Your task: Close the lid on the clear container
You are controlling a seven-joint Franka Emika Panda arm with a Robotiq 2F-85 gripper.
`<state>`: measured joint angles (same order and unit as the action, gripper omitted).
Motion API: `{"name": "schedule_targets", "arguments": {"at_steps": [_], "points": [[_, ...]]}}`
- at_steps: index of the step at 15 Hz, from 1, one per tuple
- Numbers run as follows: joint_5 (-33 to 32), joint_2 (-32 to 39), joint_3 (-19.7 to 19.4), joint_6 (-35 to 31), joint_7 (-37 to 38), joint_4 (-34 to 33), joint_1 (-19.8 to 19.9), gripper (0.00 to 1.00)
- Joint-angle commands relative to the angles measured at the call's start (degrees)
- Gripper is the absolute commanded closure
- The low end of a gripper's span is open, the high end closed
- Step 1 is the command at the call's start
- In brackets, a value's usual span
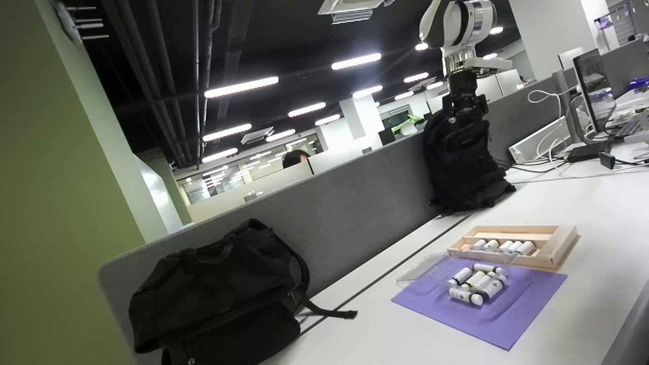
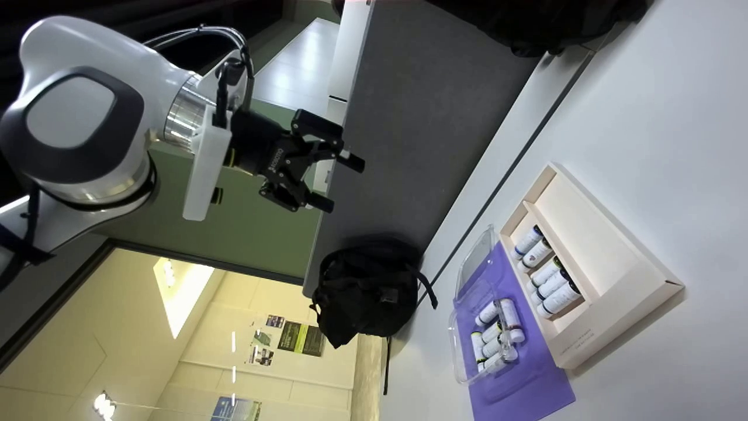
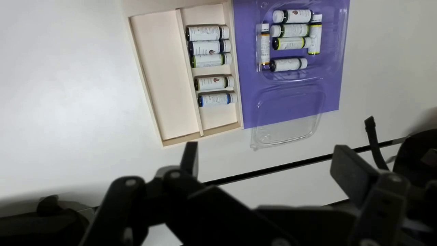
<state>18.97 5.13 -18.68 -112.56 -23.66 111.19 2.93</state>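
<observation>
The clear container (image 3: 329, 66) is a low see-through box on a purple sheet, with several small white-labelled bottles inside. It also shows in both exterior views (image 1: 440, 278) (image 2: 460, 358). Its clear lid (image 3: 290, 128) is folded open and lies flat beside the box, partly on the sheet and partly on the white table. The lid shows in both exterior views (image 1: 418, 269) (image 2: 474, 263). My gripper (image 3: 271, 162) is open with nothing between its fingers. It hangs high above the table, apart from the container and lid, in both exterior views (image 1: 465, 114) (image 2: 337, 182).
A wooden-framed tray (image 3: 164, 75) with several bottles stands right beside the purple sheet (image 3: 249, 102). Black backpacks (image 1: 218, 289) (image 1: 464, 162) lean on the grey partition (image 1: 355, 218). A monitor (image 1: 593, 91) and cables stand at the table's far end.
</observation>
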Motion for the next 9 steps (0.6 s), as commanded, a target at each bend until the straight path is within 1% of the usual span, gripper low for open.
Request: {"name": "schedule_targets", "arguments": {"at_steps": [1,6,9], "points": [[-0.4,-0.1,3.5,0.2,0.2,-0.2,3.6,0.00],[-0.3,-0.2,3.5,0.5,0.2,-0.3,3.7,0.00],[4.2,8.1,5.6,1.7,-2.4,-9.2,6.0,0.00]]}}
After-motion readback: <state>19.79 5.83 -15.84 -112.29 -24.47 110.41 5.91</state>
